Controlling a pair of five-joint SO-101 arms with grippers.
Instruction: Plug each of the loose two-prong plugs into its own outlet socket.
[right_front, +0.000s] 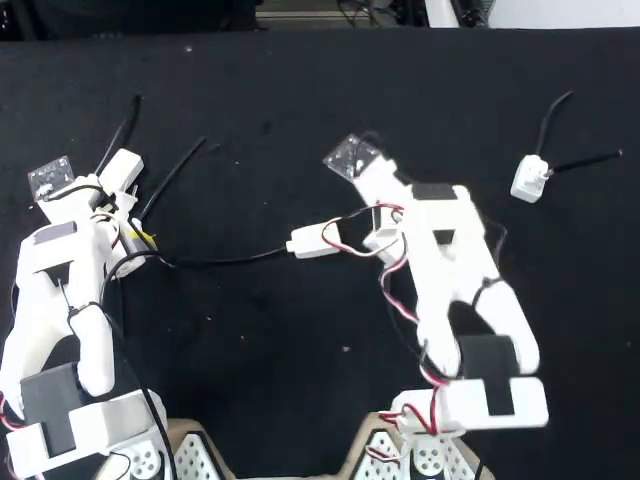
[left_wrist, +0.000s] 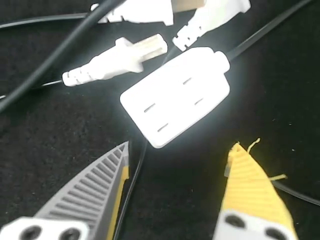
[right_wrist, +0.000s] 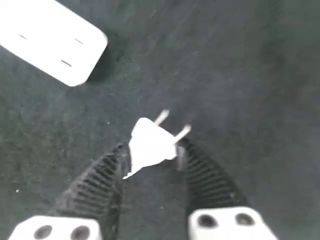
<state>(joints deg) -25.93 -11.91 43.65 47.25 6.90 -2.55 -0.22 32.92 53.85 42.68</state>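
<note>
Near side first: the right gripper has its fingers pinched narrow on a white two-prong plug. It holds the plug by the body, prongs free and pointing away over the black table. Just beyond lies an outlet block, slots showing, apart from the prongs; I take it for the white block in the middle of the table. But look at that plug, it sits askew in the grip! Press in like that and I'd expect it to twist between the fingers or skate off the block's face. Nothing pins the block either, so a push could simply shove it across the cloth.

Over by the left edge, the left gripper hangs spread wide, holding nothing, above a second outlet block, its slots bare. A loose plug lies just past it, further plugs beyond, and a black cord crosses the lot. A finger dropping here could snag that cord and drag everything out of line.

Towards the far right corner sits a third white block, well apart.
</note>
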